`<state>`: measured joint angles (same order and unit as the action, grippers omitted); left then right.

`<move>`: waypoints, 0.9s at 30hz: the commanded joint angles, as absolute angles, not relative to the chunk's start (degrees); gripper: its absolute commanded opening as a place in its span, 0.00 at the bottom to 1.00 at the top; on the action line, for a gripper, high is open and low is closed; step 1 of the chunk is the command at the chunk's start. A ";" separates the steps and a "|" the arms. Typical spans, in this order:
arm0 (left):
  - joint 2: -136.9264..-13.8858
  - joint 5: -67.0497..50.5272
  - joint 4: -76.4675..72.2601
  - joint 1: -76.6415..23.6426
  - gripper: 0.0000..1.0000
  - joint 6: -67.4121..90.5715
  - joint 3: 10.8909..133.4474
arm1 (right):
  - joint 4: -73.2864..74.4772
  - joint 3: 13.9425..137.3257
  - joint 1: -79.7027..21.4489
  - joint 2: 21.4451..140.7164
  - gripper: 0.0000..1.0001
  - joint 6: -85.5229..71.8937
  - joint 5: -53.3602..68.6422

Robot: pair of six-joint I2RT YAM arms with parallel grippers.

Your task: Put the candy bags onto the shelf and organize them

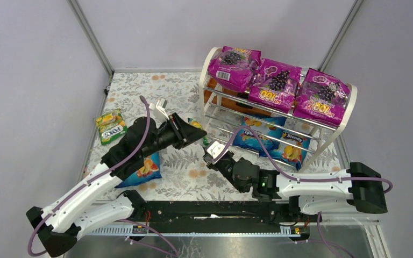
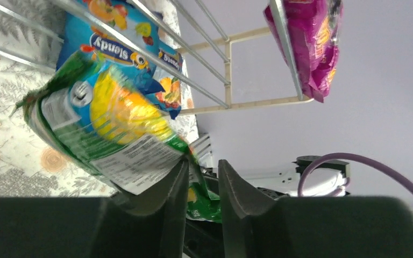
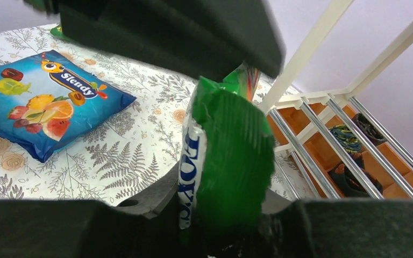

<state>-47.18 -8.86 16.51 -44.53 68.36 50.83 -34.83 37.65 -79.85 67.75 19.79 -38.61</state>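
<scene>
A green-yellow FOX'S bag (image 1: 196, 125) hangs between both grippers just left of the shelf (image 1: 349, 102). My left gripper (image 1: 193, 133) is letting go of its crumpled edge (image 2: 201, 166); the bag (image 2: 113, 118) sticks out toward the rods. My right gripper (image 1: 211, 156) comes from below, jaws against both sides of the bag (image 3: 231, 161). Three magenta bags (image 1: 275, 83) lie on the top tier, two blue Slendy bags (image 1: 258, 137) on the bottom one. Another FOX'S bag (image 1: 111, 127) and a blue Slendy bag (image 1: 142, 171) lie on the table.
The floral tablecloth (image 1: 188, 172) covers the table between grey walls. An orange-brown tray with dark items (image 3: 365, 161) sits behind the shelf's chrome rods (image 3: 312, 156). The loose Slendy bag (image 3: 43, 102) lies partly under my left arm.
</scene>
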 commanded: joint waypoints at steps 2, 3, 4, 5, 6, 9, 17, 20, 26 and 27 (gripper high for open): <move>-49.61 -3.77 19.51 -43.58 0.59 54.23 63.62 | -33.44 40.56 -80.23 64.01 0.25 20.12 -40.50; -50.41 -1.56 22.10 -43.55 0.66 50.99 66.39 | -31.18 41.36 -80.20 63.11 0.24 20.24 -40.79; -51.18 0.75 24.59 -43.57 0.72 47.43 69.58 | -28.60 42.18 -80.22 62.44 0.24 20.56 -41.31; -51.77 3.99 26.89 -43.58 0.77 43.91 72.42 | -25.79 43.03 -80.24 61.69 0.23 20.95 -41.98; -52.26 6.96 28.54 -43.59 0.80 40.58 74.78 | -23.03 43.85 -80.24 61.03 0.22 21.50 -42.51; -51.77 16.88 30.33 -43.59 0.85 32.41 78.10 | -13.67 47.09 -80.18 59.11 0.22 23.29 -44.98; -44.70 35.67 20.98 -43.58 0.88 17.85 70.14 | 5.15 57.25 -80.16 59.18 0.21 29.42 -54.66; -42.61 38.20 18.00 -43.53 0.88 15.18 66.05 | 2.71 57.82 -79.76 61.62 0.21 36.13 -59.40; -40.26 39.38 15.85 -42.99 0.88 12.84 62.32 | 0.54 59.35 -72.18 68.45 0.20 39.84 -59.09; -39.88 39.53 15.71 -42.90 0.88 12.98 61.98 | -1.15 59.63 -71.24 69.75 0.20 40.41 -59.97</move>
<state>-41.25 36.40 20.36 -43.48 16.29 62.96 2.11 55.92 -75.09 65.63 35.66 -55.20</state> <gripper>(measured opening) 0.878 0.297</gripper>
